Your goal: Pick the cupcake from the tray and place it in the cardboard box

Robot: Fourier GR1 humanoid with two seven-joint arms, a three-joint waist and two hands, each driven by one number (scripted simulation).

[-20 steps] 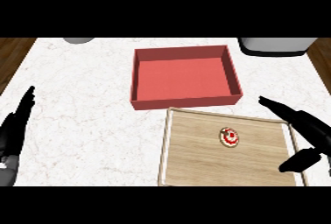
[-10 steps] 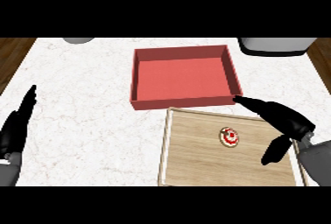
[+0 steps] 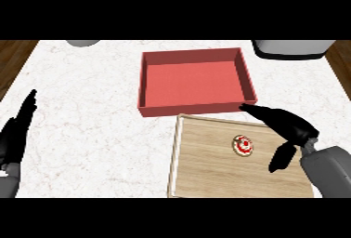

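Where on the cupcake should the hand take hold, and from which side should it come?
Probably around its round sides, from above: the cupcake stands alone and upright on the flat tray, free all round. The right hand, open beside it, is nearest.

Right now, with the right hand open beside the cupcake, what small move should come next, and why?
Probably shift the right hand slightly toward the view's left and lower it, so the fingers and thumb come on either side of the cupcake. The hand is open and apart from the cupcake, which sits on the wooden tray, so nothing is grasped yet.
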